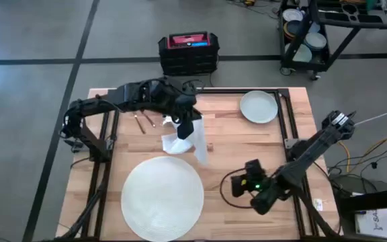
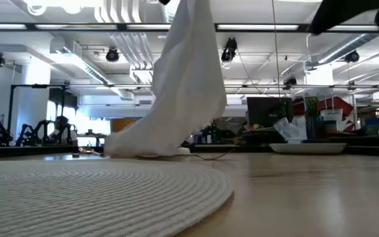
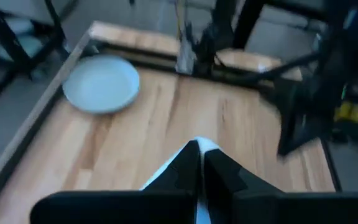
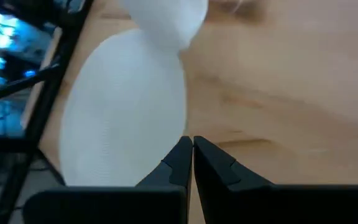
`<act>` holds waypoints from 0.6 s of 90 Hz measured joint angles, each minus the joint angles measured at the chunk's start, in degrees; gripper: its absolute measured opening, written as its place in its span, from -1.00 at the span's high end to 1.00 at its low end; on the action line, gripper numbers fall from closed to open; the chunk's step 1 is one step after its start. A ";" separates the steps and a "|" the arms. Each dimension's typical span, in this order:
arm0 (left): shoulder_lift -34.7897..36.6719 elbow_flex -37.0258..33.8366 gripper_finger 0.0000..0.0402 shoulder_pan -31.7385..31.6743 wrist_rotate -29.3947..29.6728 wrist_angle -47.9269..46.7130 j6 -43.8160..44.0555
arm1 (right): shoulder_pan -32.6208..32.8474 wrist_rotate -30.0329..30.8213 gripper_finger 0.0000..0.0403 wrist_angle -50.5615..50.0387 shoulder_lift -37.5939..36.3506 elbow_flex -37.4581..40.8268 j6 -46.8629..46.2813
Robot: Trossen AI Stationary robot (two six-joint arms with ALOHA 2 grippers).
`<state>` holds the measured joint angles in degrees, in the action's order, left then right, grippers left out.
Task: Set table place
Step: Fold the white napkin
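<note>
Now the left gripper (image 1: 192, 128) pinches a white napkin (image 1: 180, 142) hanging just beyond the mat (image 1: 163, 197); right gripper (image 1: 237, 187), fingers pressed together, waits beside the mat.

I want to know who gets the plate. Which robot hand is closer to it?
Left, narrowly. The left gripper holds a white napkin at mid-table beside the plate; the right gripper waits nearer the mat.
</note>
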<state>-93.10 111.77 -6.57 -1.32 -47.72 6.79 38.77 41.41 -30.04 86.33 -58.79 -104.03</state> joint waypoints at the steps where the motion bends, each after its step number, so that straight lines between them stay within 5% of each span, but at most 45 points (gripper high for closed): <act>1: -0.06 0.34 1.00 0.00 0.31 0.00 -0.13 | -0.32 0.09 1.00 1.56 0.20 0.46 0.56; 25: -0.69 1.96 1.00 0.01 2.31 0.23 -1.35 | -6.86 0.70 1.00 26.66 1.12 3.76 21.68; 54: 1.09 1.75 1.00 0.83 0.65 -5.01 -1.20 | -6.67 0.74 1.00 5.03 -3.70 0.61 16.99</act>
<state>-92.01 113.52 -5.74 -0.67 -52.73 5.59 32.10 42.15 -25.01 82.63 -58.17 -87.04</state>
